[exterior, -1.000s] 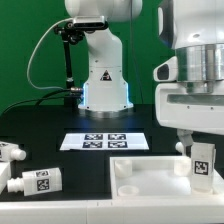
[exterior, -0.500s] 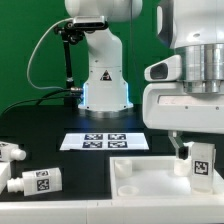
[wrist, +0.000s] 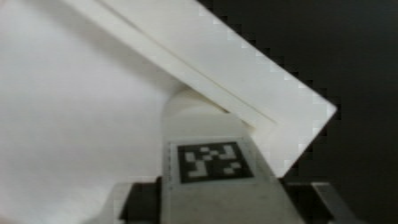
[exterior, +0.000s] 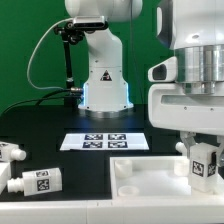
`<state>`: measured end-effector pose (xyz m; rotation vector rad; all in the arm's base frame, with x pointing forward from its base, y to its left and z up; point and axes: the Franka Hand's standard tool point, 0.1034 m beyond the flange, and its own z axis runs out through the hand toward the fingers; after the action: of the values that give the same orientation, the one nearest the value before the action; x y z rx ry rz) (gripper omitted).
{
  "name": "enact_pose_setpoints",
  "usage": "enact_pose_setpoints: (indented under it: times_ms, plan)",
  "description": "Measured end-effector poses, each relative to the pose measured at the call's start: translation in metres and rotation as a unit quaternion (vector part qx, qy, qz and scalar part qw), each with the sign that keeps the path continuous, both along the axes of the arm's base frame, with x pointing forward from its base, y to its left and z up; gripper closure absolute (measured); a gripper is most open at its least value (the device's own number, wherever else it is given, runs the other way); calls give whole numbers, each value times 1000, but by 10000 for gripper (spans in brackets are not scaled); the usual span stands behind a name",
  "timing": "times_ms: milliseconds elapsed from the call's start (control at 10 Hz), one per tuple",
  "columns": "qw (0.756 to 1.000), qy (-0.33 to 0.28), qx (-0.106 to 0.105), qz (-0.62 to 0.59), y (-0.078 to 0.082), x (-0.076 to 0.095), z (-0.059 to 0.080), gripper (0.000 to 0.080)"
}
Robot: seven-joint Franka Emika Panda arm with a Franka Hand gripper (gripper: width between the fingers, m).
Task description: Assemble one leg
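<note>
Exterior view, jaws: you are looking at the jaws [exterior: 201,160] hanging at the exterior view's right, clenching a leg [exterior: 203,166] between them.
Exterior view, held leg: it is standing upright, its tag facing you, over the near right corner of the tabletop [exterior: 150,178]; whether it is touching the tabletop, you cannot tell.
Exterior view, tabletop: the white tray-like piece is lying on the black table [exterior: 50,125] at the lower right.
Exterior view, loose legs: two more are lying on their sides at the exterior view's left, one [exterior: 36,182] nearer you, one [exterior: 11,152] at the edge behind it, well apart from the arm.
Exterior view, marker board: the marker board [exterior: 104,140] is lying flat mid-table, in front of the robot base [exterior: 105,85].
Wrist view, jaws: you are seeing the grey fingers [wrist: 139,199] pressing both sides of the leg [wrist: 214,150].
Wrist view, held leg: its tag is facing the camera, and its far end is sitting against the raised rim at a corner of the tabletop [wrist: 80,110].
</note>
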<state>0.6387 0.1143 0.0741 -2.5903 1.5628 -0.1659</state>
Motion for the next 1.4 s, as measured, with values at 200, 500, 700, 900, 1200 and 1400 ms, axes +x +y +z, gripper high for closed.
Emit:
enact_pose_setpoints:
  times_ms: [200,500,700,900,1200,1400]
  plan:
    - [985,8,34,-169,-1,0,-2,511]
    - [954,12,61,-292,1,1,-2,511]
    - [957,12,60,-285,2,1,-2,511]
    - [995,15,30,-99,-2,0,-2,511]
    - [1000,9,15,26,-1,-1,-3,202]
    - [997,6,7,81,-2,0,-4,159]
